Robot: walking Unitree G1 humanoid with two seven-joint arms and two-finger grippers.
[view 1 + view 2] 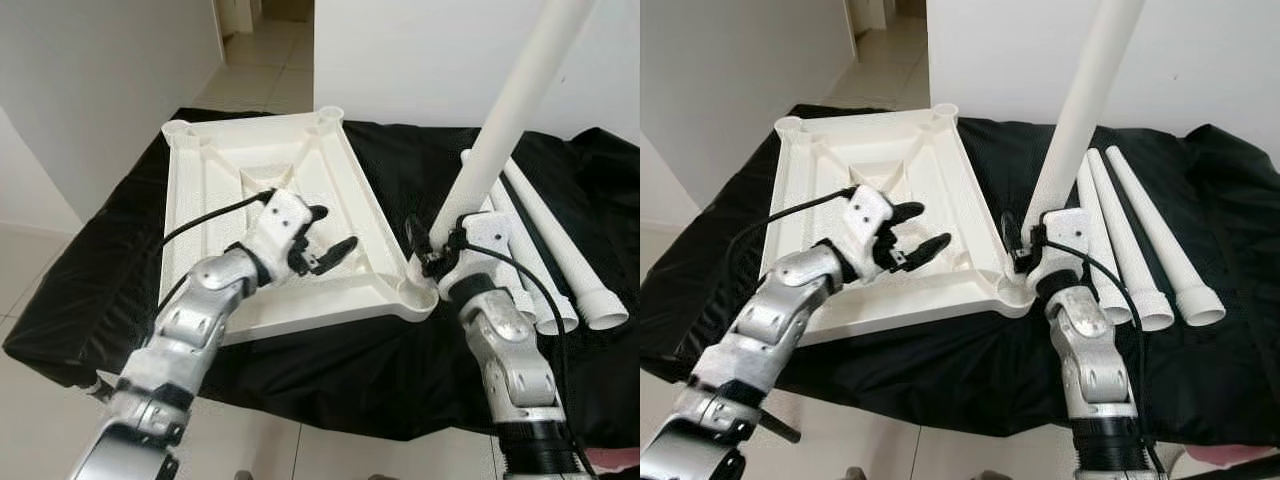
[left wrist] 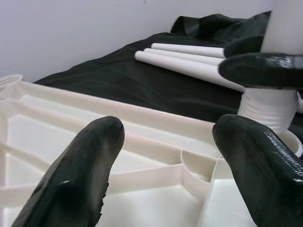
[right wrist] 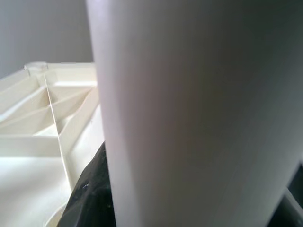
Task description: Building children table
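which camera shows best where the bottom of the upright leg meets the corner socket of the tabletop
The left wrist view: the upright leg's ribbed base is held at the corner socket of the tabletop, close but partly blocked by the left gripper's finger. In both eye views the right hand partly hides that spot. The right wrist view shows the leg's shaft close up.

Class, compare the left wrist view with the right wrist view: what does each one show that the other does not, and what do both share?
Left wrist view alone: the left gripper, its two black fingers spread open above the tabletop, the spare white plastic legs lying on the black cloth, and the socket collar that the upright leg is held at.

Right wrist view alone: a close-up of the upright white plastic leg.

Both: the upturned white plastic tabletop with its ribs, and the upright leg.
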